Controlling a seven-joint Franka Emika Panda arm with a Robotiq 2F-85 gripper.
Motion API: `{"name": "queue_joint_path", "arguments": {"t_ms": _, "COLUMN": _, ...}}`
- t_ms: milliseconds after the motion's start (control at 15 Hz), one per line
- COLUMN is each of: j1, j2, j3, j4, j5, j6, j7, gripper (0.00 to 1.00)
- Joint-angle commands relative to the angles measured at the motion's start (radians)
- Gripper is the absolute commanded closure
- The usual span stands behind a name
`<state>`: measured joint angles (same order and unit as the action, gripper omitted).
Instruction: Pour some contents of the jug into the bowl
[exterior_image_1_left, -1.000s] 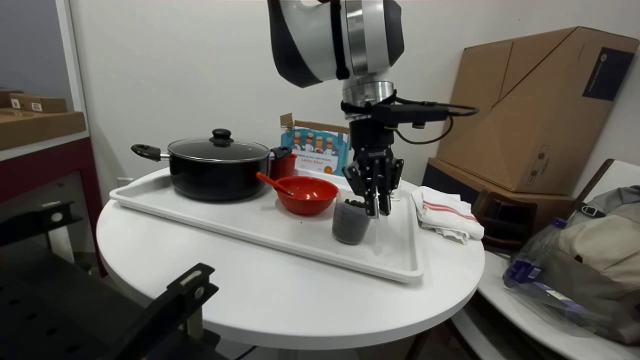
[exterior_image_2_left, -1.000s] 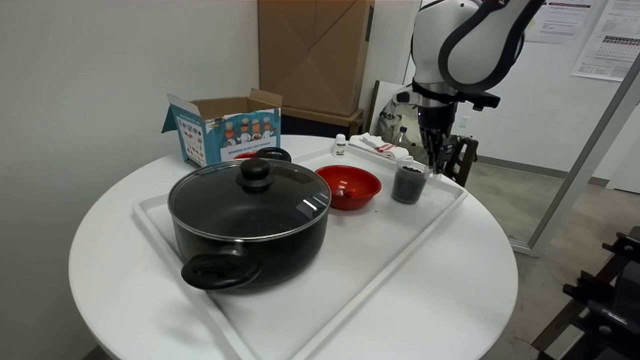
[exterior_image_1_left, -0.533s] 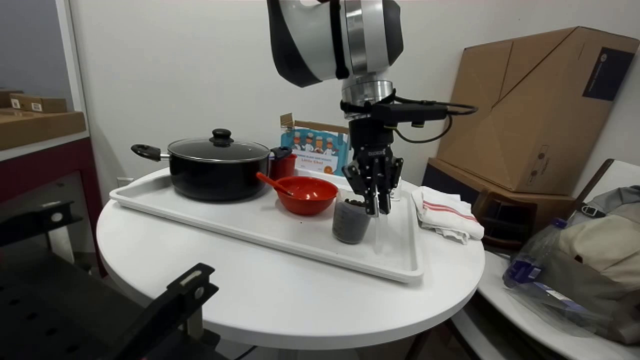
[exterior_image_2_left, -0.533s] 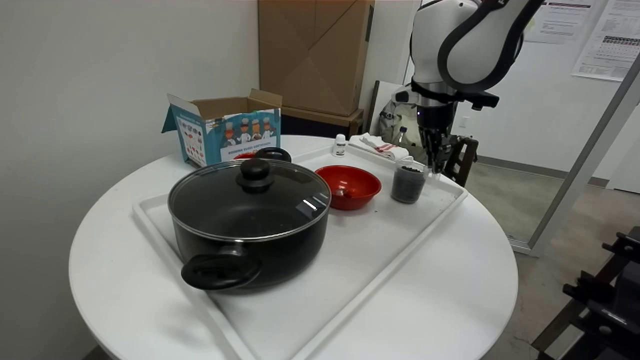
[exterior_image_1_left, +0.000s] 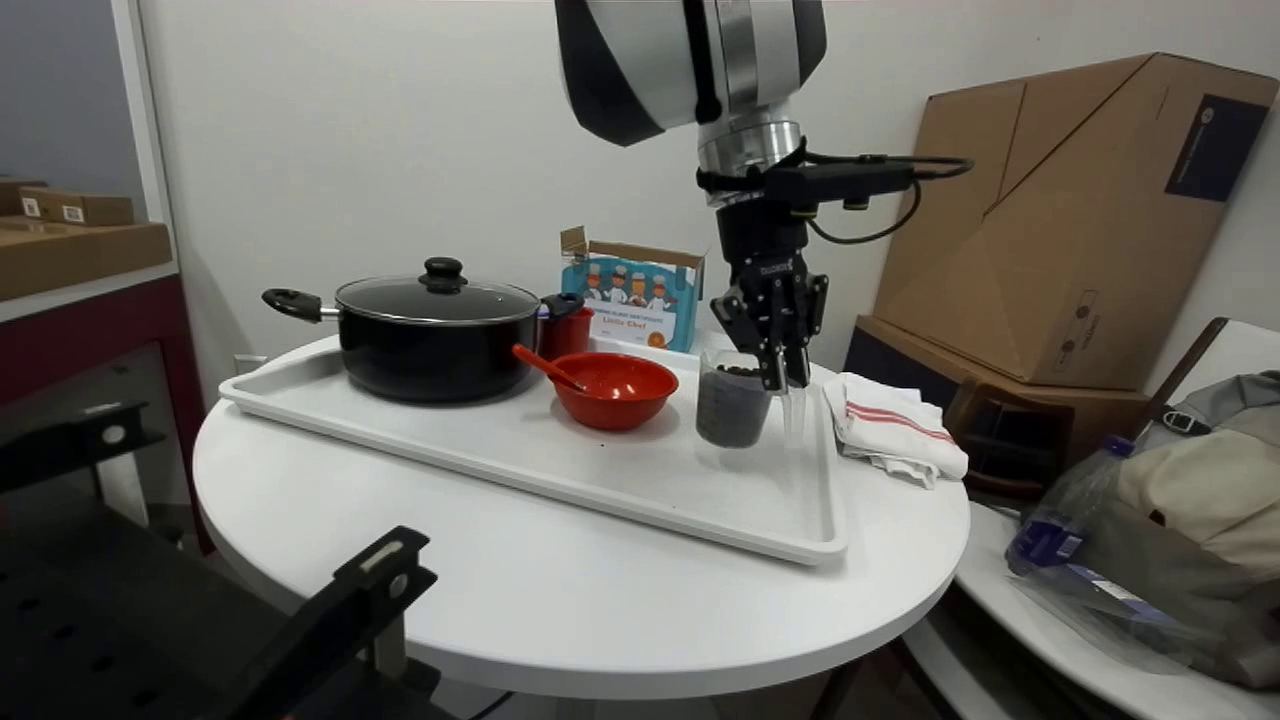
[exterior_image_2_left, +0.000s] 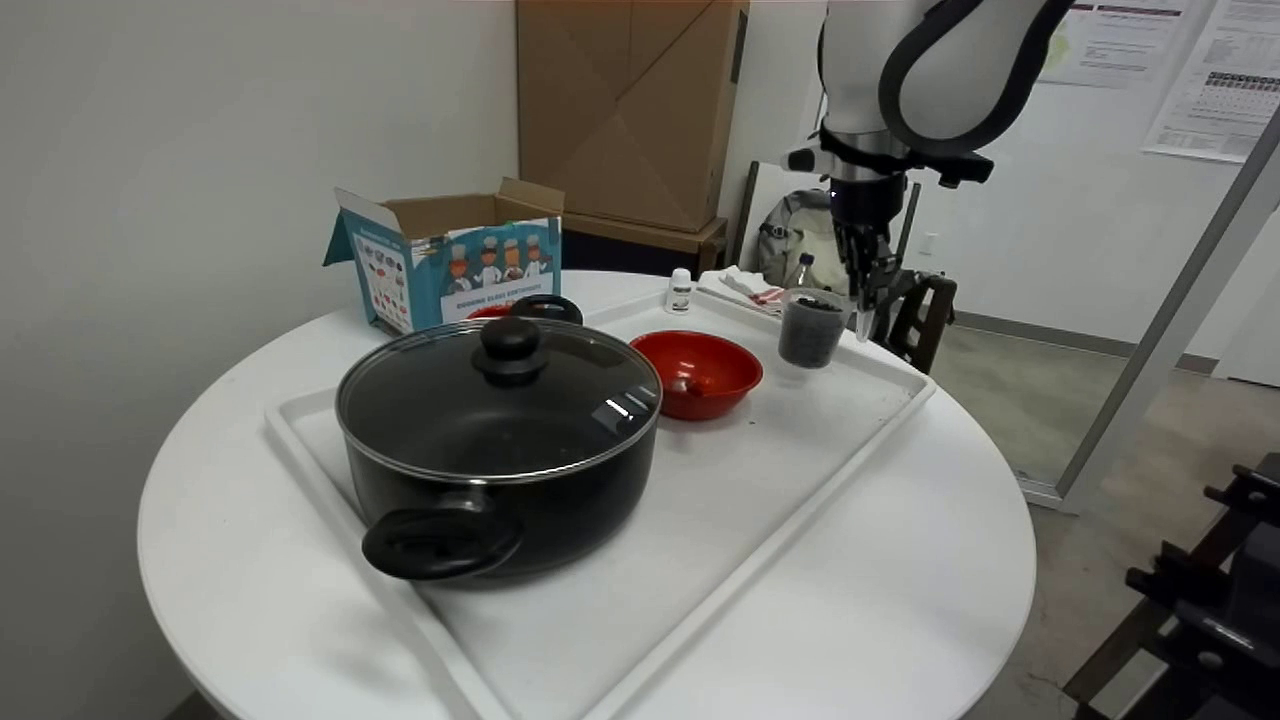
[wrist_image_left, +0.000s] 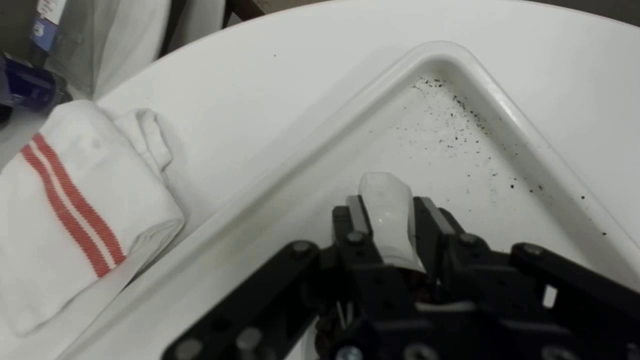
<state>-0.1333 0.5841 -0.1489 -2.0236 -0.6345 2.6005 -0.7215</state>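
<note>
Jug (exterior_image_1_left: 733, 412) hangs by its handle (wrist_image_left: 387, 210), about upright, the tool (exterior_image_1_left: 786, 380) clenched on that handle. Faint shadow beneath suggests the base is off the tray (exterior_image_1_left: 540, 465); from where I stand the gap is too slight to swear to. Bowl (exterior_image_1_left: 612, 412) sits near it, also in the tray, red spoon (exterior_image_1_left: 547, 367) leaning out over the rim. Judged step: carrying to the bowl, pour not begun.

Risks, as I read them:
1. Slim handle, well-filled jug. The weight lies to one side of the grip, so it could swivel and spill early.
2. Carried too low, its base would likely knock the bowl's wall and shove the bowl along.
3. Tipped fast, the loose dark contents (exterior_image_2_left: 812, 325) may come in a rush and overshoot. Grains (wrist_image_left: 434, 82) already lie in the tray corner, so a fresh scatter there would be hard to tell apart.
4. Jug lip could snag the spoon.

Edges and room: tray's raised rim runs between jug and folded towel (exterior_image_1_left: 890, 425); bench (exterior_image_1_left: 560, 600) edge curves round beyond the tray corner. Black pot (exterior_image_1_left: 437, 350) stands past the bowl and limits overtravel. Best room: upward, then across the short stretch of tray floor toward the bowl.
</note>
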Motion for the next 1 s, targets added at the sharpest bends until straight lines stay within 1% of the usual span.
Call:
{"name": "queue_joint_path", "arguments": {"t_ms": 0, "j1": 0.066, "j2": -0.035, "j3": -0.045, "j4": 0.027, "j5": -0.113, "j6": -0.035, "j7": 0.093, "gripper": 0.90}}
{"name": "queue_joint_path", "arguments": {"t_ms": 200, "j1": 0.116, "j2": -0.024, "j3": -0.064, "j4": 0.073, "j5": -0.258, "j6": -0.085, "j7": 0.205, "gripper": 0.90}}
{"name": "queue_joint_path", "arguments": {"t_ms": 333, "j1": 0.131, "j2": -0.010, "j3": -0.046, "j4": 0.111, "j5": -0.327, "j6": -0.157, "j7": 0.269, "gripper": 0.90}}
{"name": "queue_joint_path", "arguments": {"t_ms": 667, "j1": 0.151, "j2": 0.015, "j3": 0.023, "j4": 0.192, "j5": -0.369, "j6": -0.341, "j7": 0.327, "gripper": 0.90}}
{"name": "queue_joint_path", "arguments": {"t_ms": 867, "j1": 0.173, "j2": 0.006, "j3": 0.062, "j4": 0.197, "j5": -0.394, "j6": -0.403, "j7": 0.336, "gripper": 0.90}}
{"name": "queue_joint_path", "arguments": {"t_ms": 933, "j1": 0.192, "j2": -0.005, "j3": 0.068, "j4": 0.186, "j5": -0.432, "j6": -0.415, "j7": 0.352, "gripper": 0.90}}
